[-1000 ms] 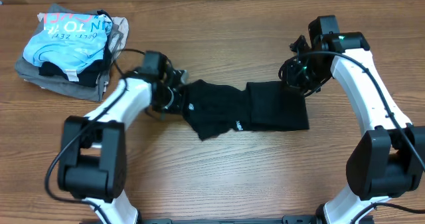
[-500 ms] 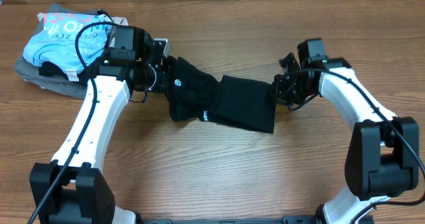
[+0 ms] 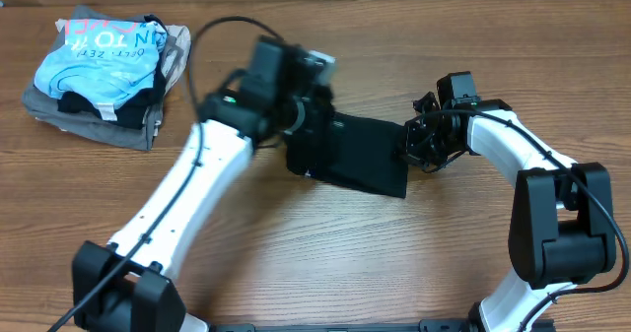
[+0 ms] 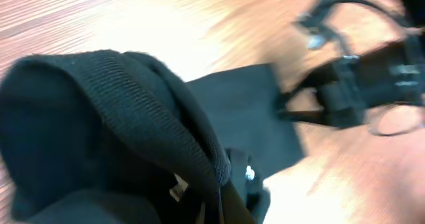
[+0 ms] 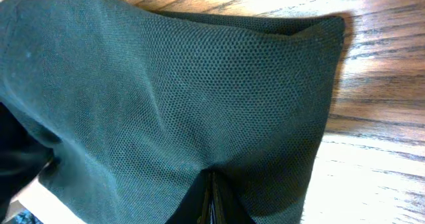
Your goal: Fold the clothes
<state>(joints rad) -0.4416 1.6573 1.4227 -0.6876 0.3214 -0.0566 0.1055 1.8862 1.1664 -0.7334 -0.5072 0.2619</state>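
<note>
The black shirt (image 3: 360, 155) lies folded at mid-table in the overhead view. My left gripper (image 3: 308, 125) is shut on its left end and holds that end lifted over the rest of the cloth. In the left wrist view the ribbed black fabric (image 4: 119, 117) covers the lower left and hides the fingers (image 4: 222, 201). My right gripper (image 3: 412, 145) is shut on the shirt's right edge, low at the table. In the right wrist view the black cloth (image 5: 172, 98) is pinched between the closed fingers (image 5: 212, 197).
A pile of folded clothes sits at the far left: a light blue printed shirt (image 3: 99, 56) on grey garments (image 3: 94, 120). The wooden table (image 3: 325, 263) spreads all around. The right arm (image 4: 358, 91) shows blurred in the left wrist view.
My left gripper has swung right and carried the shirt's left end over toward the right half. The spread cloth is shorter now. My right gripper has moved down to the table, still on the right edge.
</note>
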